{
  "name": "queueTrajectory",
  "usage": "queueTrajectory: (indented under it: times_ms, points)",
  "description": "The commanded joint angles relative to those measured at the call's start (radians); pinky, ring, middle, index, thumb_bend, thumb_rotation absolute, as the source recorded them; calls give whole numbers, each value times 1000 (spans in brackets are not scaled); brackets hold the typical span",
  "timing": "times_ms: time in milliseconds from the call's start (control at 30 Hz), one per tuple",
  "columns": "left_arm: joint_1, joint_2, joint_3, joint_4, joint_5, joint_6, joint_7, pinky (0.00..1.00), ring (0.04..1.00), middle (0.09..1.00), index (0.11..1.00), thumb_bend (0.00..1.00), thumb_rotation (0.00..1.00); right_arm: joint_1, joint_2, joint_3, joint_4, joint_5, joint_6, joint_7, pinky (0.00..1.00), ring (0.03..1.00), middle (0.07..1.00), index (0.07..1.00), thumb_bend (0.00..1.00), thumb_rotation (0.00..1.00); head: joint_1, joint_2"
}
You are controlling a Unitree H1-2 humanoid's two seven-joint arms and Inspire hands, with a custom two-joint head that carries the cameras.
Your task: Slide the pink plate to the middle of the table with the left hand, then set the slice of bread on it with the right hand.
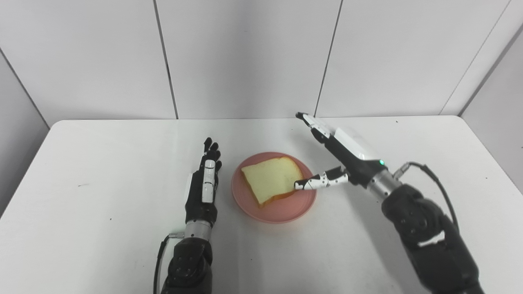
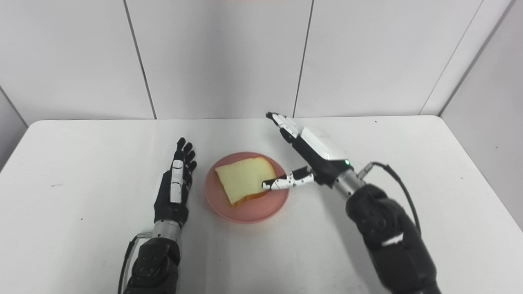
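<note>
The pink plate point(image 1: 282, 208) sits near the middle of the white table point(image 1: 102, 163). A slice of bread point(image 1: 269, 179) lies flat on it, crust edge toward me. My left hand point(image 1: 205, 181) rests open just left of the plate, fingers straight and pointing away, not touching the rim. My right hand point(image 1: 339, 153) hovers open at the plate's right side, fingers stretched toward the far wall. Its thumb tip point(image 1: 304, 185) reaches over the bread's right edge; contact cannot be told. Neither hand holds anything.
White wall panels point(image 1: 245, 57) close off the far side of the table. A cable point(image 1: 433, 175) loops off my right wrist. Bare tabletop lies to the left, right and front of the plate.
</note>
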Motion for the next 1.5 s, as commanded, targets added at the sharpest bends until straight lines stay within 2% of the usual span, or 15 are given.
queueTrajectory:
  times_ms: [0,33,100,200,333,433,500,633,700,867,1000,1133,1267,1467]
  points:
    - [4,0,2,-17,13,-18,16,1000,1000,1000,1000,708,1000,-16,27,-41,-8,111,-8,-38,951,1000,1000,1000,762,627,1,0]
    - [5,1,1,-17,18,-22,19,1000,1000,1000,1000,709,1000,-8,43,-52,-3,137,-7,-47,955,1000,1000,1000,763,633,2,-2]
    - [11,3,-4,-20,26,-27,20,1000,1000,1000,1000,717,1000,8,73,-69,9,182,-19,-66,975,1000,1000,1000,745,727,2,-5]
    - [23,3,-7,-35,32,-25,19,1000,1000,1000,1000,726,1000,31,107,-85,22,264,-30,-72,994,1000,1000,1000,715,801,0,-9]
    - [38,9,-14,-56,36,-16,12,1000,1000,1000,1000,732,1000,62,149,-87,6,395,11,-48,1000,1000,1000,1000,691,768,-5,-11]
    - [49,12,-18,-59,30,-23,3,1000,1000,1000,1000,737,1000,84,190,-90,10,453,19,-64,1000,1000,1000,1000,684,784,-9,-20]
    - [56,18,-23,-62,26,-29,-7,1000,1000,1000,1000,737,1000,89,211,-92,26,476,13,-74,1000,1000,1000,1000,686,754,-8,-20]
    - [69,47,-42,-80,13,-7,-59,1000,1000,1000,1000,765,1000,104,218,-67,20,405,-7,-101,1000,1000,1000,1000,752,793,-13,-23]
    - [73,58,-45,-82,10,-9,-70,1000,1000,1000,1000,765,1000,107,227,-62,19,395,-12,-114,1000,1000,1000,1000,755,795,-15,-27]
    - [84,74,-56,-106,-10,6,-110,1000,1000,1000,1000,765,1000,114,266,-91,73,408,-43,-173,1000,1000,1000,1000,750,822,-27,-33]
    - [89,83,-62,-107,-12,1,-124,1000,1000,1000,1000,748,1000,110,279,-105,107,366,-115,-236,1000,1000,1000,1000,690,883,-39,-34]
    - [93,86,-59,-110,-20,-2,-131,1000,1000,1000,1000,734,1000,103,290,-116,114,350,-174,-284,1000,1000,1000,1000,666,872,-44,-33]
    - [95,88,-55,-118,-22,15,-139,1000,1000,1000,1000,741,1000,89,304,-134,130,305,-263,-360,1000,1000,1000,1000,642,866,-47,-33]
    - [94,87,-51,-108,-17,4,-137,1000,1000,1000,1000,751,1000,98,318,-137,140,312,-221,-390,1000,1000,1000,1000,662,879,-44,-37]
